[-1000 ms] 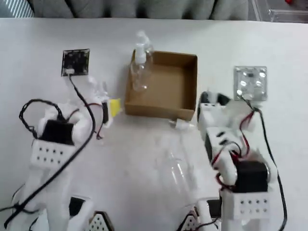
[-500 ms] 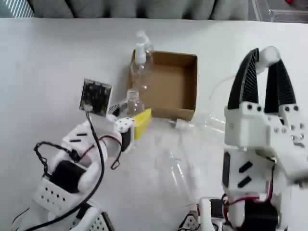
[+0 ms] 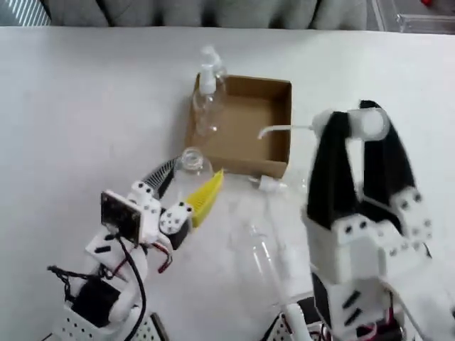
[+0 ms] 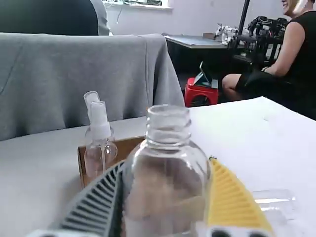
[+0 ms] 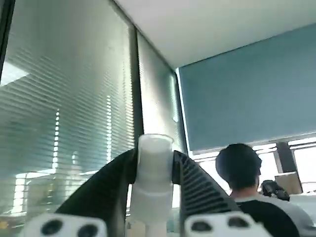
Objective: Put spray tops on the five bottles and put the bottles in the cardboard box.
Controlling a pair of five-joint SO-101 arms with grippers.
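Observation:
My left gripper (image 3: 186, 179) is shut on an uncapped clear bottle (image 3: 192, 160), held upright just off the cardboard box's (image 3: 245, 158) near left corner; its open neck (image 4: 168, 120) rises between the dark and yellow fingers (image 4: 232, 197). My right gripper (image 3: 357, 117) is raised high over the table to the right of the box, shut on a white spray top (image 3: 371, 125) whose thin tube points left over the box. The spray top (image 5: 153, 182) stands between the black fingers. A bottle with a spray top (image 3: 207, 96) stands at the box's far left corner.
A clear bottle (image 3: 264, 259) lies on the table in front of the box, between the arms. A small white spray top (image 3: 264, 183) lies by the box's near right corner, with another clear bottle (image 3: 302, 183) beside it.
The right arm rose from beside the box with the spray top and shifted left. The left arm's body swung toward the front; its gripper closed on the bottle and holds it upright.

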